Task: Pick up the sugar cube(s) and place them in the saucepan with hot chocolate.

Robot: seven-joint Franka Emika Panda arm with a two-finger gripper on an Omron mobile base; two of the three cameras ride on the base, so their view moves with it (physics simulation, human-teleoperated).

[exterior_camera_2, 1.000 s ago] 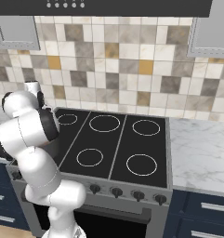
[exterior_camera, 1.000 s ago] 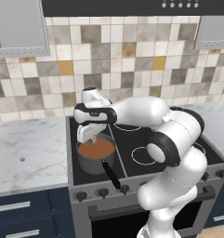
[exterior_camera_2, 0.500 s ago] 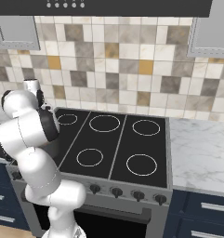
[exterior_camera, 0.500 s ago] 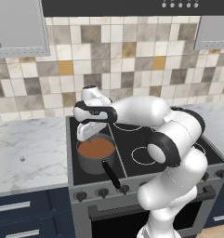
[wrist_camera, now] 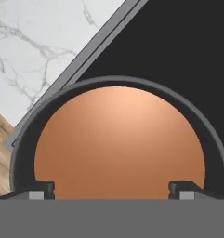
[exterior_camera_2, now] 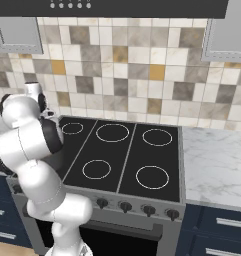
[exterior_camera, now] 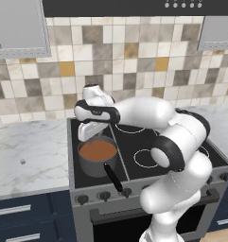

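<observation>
A: End effector?
B: I read it spread wide, empty, above saucepan, frame centre-left.
A: Sugar cubes?
B: One speck on tabletop, far left. Risk: clipping the rim when leaving.

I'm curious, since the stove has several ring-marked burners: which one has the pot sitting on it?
The front-left burner, under the saucepan of reddish-brown liquid beneath the gripper. The other burners, such as the front one right of it, show bare white rings.

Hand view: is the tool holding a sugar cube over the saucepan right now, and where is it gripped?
Nothing is held. The tool is wide open above the saucepan, with only hot chocolate visible between its fingertips.
</observation>
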